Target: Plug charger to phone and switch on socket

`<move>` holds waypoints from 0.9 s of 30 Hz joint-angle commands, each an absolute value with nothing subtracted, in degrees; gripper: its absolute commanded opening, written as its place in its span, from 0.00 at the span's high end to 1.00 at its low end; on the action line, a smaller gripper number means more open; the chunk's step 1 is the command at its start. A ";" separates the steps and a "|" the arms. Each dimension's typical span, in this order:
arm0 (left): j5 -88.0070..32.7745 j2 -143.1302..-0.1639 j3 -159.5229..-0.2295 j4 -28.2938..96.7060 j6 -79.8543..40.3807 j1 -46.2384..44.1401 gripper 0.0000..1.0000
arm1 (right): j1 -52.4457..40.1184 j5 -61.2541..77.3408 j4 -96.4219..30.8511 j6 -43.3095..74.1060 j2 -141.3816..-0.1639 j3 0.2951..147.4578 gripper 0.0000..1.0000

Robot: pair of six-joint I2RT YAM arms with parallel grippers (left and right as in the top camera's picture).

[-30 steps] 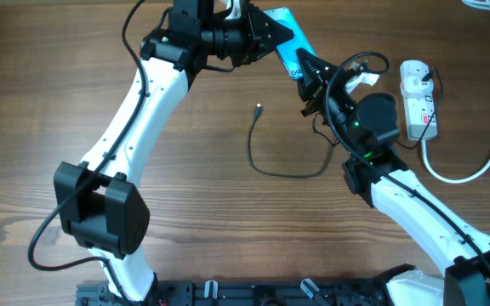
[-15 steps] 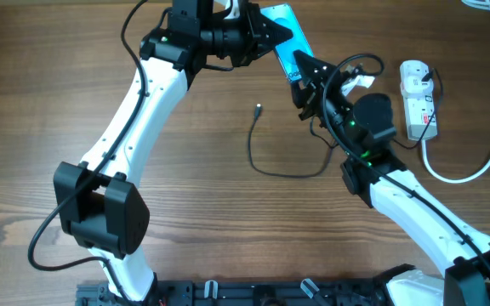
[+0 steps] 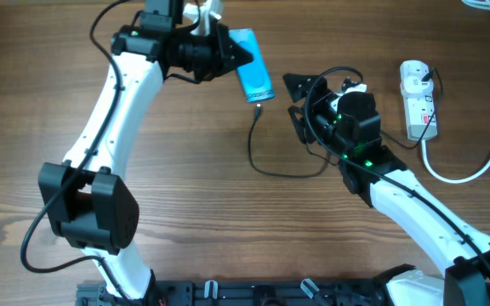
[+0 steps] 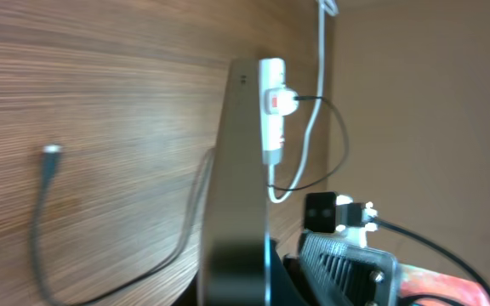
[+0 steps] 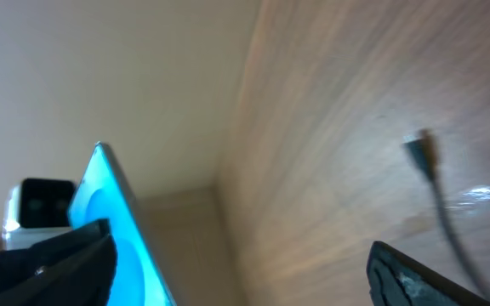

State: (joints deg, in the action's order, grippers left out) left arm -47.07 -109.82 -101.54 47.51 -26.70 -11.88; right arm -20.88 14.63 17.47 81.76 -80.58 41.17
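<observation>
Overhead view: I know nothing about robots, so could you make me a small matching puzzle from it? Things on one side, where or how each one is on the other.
Things:
1. phone
2. charger tip
3. socket
4. right pincer

States:
a. white, far right in the view
b. gripped by the left pincer
c. open, holding nothing
d. lying loose, plugged into nothing

Pairs: 1-b, 2-d, 3-a, 4-c
</observation>
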 commanded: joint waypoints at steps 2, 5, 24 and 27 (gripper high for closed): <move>-48.90 -109.21 -102.32 54.96 -13.56 -8.34 0.96 | -18.00 30.37 14.33 54.61 -80.42 41.76 0.00; -51.22 -109.21 -102.32 60.64 -5.91 -6.57 0.96 | -16.78 32.97 6.22 46.96 -80.42 41.78 0.01; -57.67 -109.21 -102.35 62.35 -8.75 6.13 0.96 | -20.75 17.98 -41.93 23.14 -86.56 78.81 0.00; -57.67 -109.21 -102.35 61.01 -11.00 7.14 0.96 | -22.06 16.10 -52.47 20.18 -96.88 93.47 0.00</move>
State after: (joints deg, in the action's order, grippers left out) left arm -55.37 -109.82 -101.54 61.76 -6.92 6.50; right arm -20.88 20.03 -47.44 24.91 -88.79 83.20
